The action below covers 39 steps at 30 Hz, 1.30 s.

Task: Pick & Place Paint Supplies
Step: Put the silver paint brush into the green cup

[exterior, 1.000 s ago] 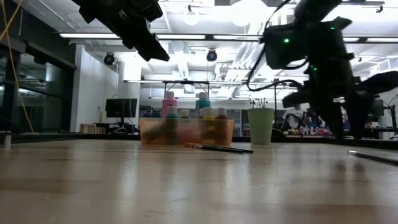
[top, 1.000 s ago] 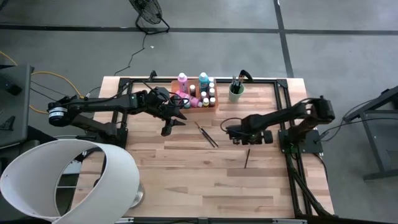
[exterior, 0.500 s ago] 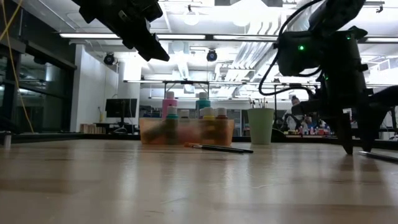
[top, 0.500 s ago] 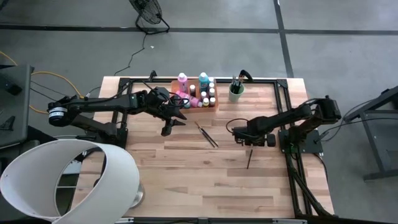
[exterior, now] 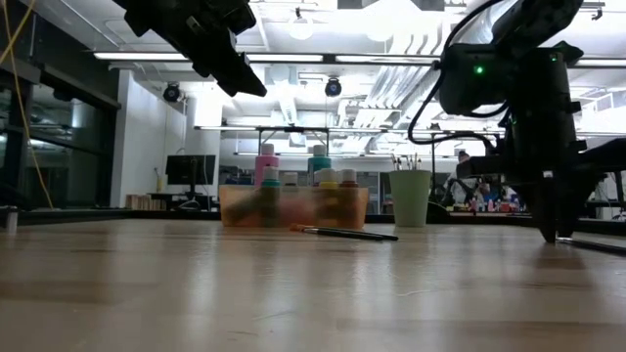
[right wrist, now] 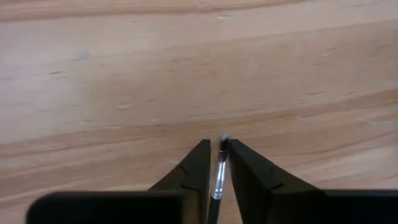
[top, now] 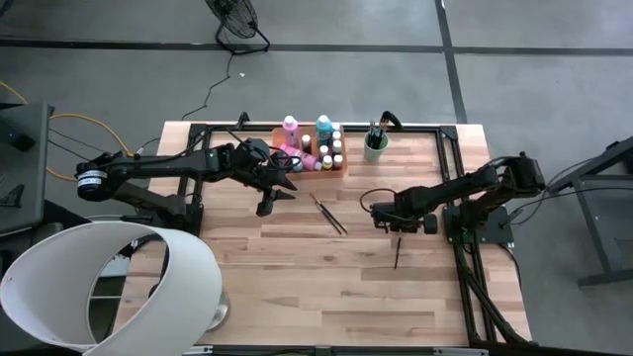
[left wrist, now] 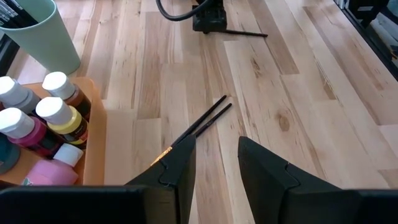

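While the left arm waits above the tabletop point(top: 297, 287) near the orange tray point(top: 297, 166), the right gripper point(top: 397, 230) is down at the wood on the right side of the tabletop. In the right wrist view its two fingers point(right wrist: 200, 167) stand narrow, one on each side of a thin paintbrush point(right wrist: 219, 180), with the brush's metal collar and dark tip between them. The fingers look close against the brush or just touching it; whether they actually clamp it I cannot tell. From above, this brush point(top: 397, 253) lies on the wood, running from the gripper toward the tabletop's near edge. In the low view the fingers reach down to the tabletop surface.

The left gripper point(top: 269, 203) hangs raised, just beside the tray's left end. In the left wrist view its fingers point(left wrist: 176, 169) stand moderately apart with nothing between them.

Two more paintbrushes point(top: 327, 214) lie side by side, slanted, near the middle of the tabletop, between the two grippers and just in front of the tray.

The tray sits at the far side of the tabletop and holds the small paint bottles point(top: 320, 145), all with white caps: a pink one and a teal one stand tallest. A light green cup point(top: 375, 148) stands just right of the tray, apart from it, with dark-handled brushes point(top: 375, 130) upright inside.
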Each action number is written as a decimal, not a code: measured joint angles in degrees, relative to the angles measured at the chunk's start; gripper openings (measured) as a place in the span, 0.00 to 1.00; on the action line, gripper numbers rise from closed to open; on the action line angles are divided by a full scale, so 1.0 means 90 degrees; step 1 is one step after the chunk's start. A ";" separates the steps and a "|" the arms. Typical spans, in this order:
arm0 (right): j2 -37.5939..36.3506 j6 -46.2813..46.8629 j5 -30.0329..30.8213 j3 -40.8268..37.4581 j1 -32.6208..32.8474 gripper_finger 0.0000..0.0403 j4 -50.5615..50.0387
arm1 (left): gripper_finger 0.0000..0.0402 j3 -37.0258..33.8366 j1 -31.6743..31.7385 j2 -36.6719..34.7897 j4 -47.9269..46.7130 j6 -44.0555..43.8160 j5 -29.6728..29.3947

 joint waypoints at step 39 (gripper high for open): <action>-0.2142 -0.3481 0.6773 0.0984 -0.0630 0.01 0.2077 | 0.29 -0.0002 0.0000 0.0001 0.0010 -0.0114 -0.0016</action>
